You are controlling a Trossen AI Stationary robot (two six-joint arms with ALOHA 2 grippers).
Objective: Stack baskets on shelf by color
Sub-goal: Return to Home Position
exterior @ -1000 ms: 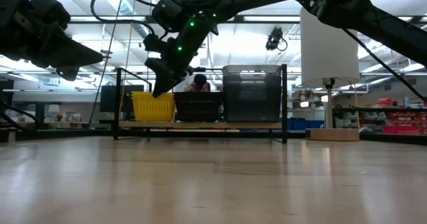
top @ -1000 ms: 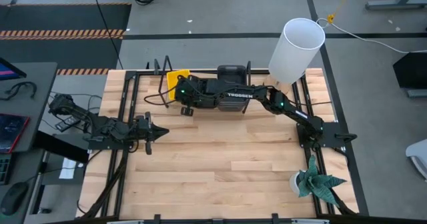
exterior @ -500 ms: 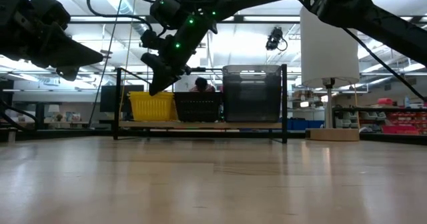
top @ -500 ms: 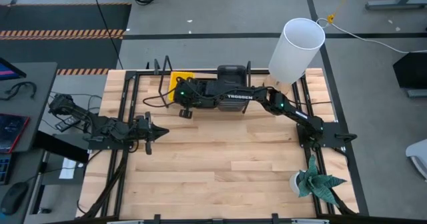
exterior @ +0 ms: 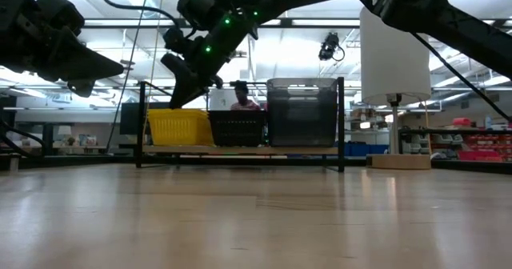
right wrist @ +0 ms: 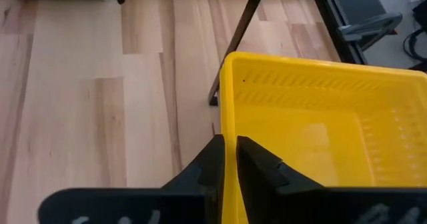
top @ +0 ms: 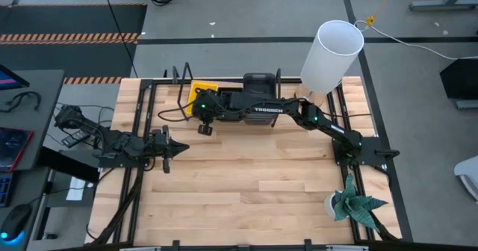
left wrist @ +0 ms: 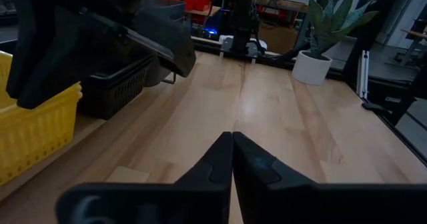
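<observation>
A yellow basket (top: pixel 205 90) (exterior: pixel 180 126) stands at the left end of the shelf (exterior: pixel 240 150) by the table's far edge. A black mesh basket (exterior: pixel 238 127) and a taller dark grey stack (exterior: pixel 302 113) stand beside it. My right gripper (right wrist: pixel 229 144) (exterior: pixel 172 102) reaches across the shelf to the yellow basket's (right wrist: pixel 313 117) near end and is shut on it. My left gripper (top: pixel 179 148) (left wrist: pixel 232 144) hovers shut over the table's left side, away from the shelf. My right gripper has the yellow basket's end wall (right wrist: pixel 229 117) between its two fingers (right wrist: pixel 257 167), one finger inside the basket and one outside. The fingers slant down onto the rim from above. The basket stays on the shelf; how far down the wall they reach does not show.
A white lamp (top: pixel 332 53) stands at the far right corner and a potted plant (top: pixel 351 202) at the near right. Black frame rails run along both table sides. A person (exterior: pixel 240 97) shows behind the shelf. Bare wood lies between the shelf and the near edge.
My right gripper has moved toward the table's left edge. In the low view the yellow basket's left end now reaches a little farther left than before, while its right end stays against the black basket.
</observation>
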